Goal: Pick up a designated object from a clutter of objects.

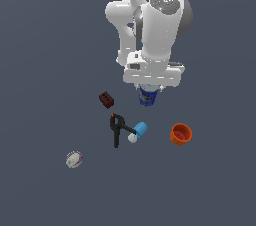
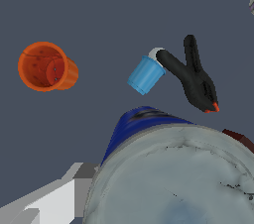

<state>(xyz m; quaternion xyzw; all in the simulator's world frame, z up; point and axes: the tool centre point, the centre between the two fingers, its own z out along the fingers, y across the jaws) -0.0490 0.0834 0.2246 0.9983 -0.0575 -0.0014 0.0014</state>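
Observation:
The dark-blue can [image 1: 147, 98] with a silver-grey top sits right under the white hand, between the fingers of my gripper [image 1: 148, 92]. In the wrist view the can [image 2: 168, 178] fills the near part of the picture, its grey top turned toward the camera and its blue side showing. One pale finger [image 2: 52, 200] lies against its side; the other finger is hidden. The gripper looks shut on the can. The rest of the clutter lies apart from it on the dark floor.
A dark-red brick [image 1: 106, 99] lies to the exterior view's left of the can. A black clamp [image 1: 116, 129] with an orange tip touches a light-blue cylinder [image 1: 138, 131]. An orange cup [image 1: 180, 134] stands upright. A whitish ball [image 1: 74, 159] lies further off.

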